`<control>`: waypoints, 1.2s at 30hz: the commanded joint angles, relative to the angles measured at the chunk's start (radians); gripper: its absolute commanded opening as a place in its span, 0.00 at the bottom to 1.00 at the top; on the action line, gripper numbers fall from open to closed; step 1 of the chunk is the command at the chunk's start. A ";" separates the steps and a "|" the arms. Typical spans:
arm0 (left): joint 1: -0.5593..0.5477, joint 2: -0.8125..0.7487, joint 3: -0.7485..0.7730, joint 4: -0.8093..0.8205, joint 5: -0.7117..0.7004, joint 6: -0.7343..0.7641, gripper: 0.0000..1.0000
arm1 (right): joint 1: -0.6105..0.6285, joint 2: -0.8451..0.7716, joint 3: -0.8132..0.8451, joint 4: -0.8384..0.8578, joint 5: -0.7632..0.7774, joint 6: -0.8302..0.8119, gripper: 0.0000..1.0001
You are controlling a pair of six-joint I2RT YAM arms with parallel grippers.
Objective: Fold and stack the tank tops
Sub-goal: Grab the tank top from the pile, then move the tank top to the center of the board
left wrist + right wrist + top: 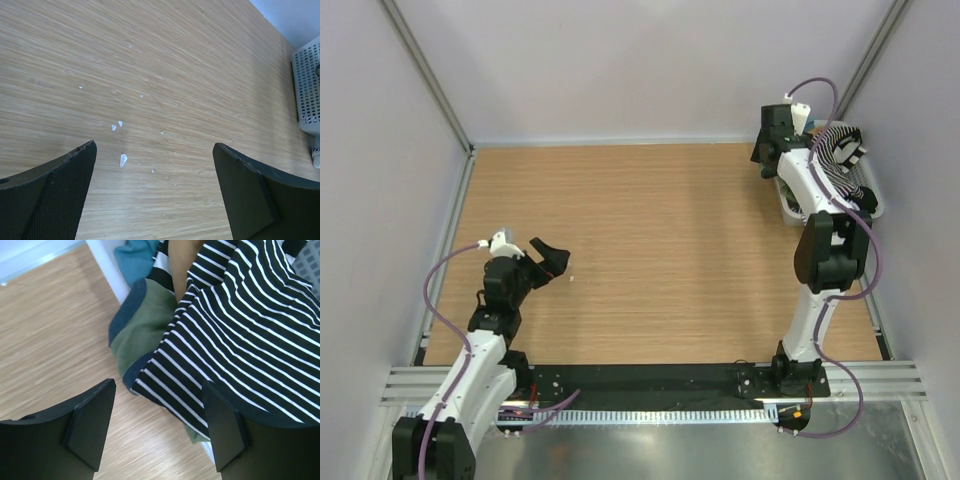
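Observation:
One tank top shows in the right wrist view. My right gripper point(767, 152) point(160, 415) is open and empty, hovering at the left edge of a white basket point(786, 207) at the far right. A bold black tank top with white stripes point(250, 315) point(842, 160) drapes over the basket's pile and rim, just ahead of my right fingers. My left gripper point(552, 262) point(155, 170) is open and empty, low over bare wooden table at the left.
Under the striped cloth lie a green garment with a navy edge point(145, 325), a teal one point(137, 255) and a tan one point(182, 260). The basket also shows in the left wrist view point(306, 85). Small white scraps point(123, 159) lie on the table.

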 commanded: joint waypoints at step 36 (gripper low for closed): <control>-0.011 -0.039 0.026 -0.017 -0.036 0.013 0.96 | 0.275 -0.545 -0.079 -0.003 -0.417 0.057 0.66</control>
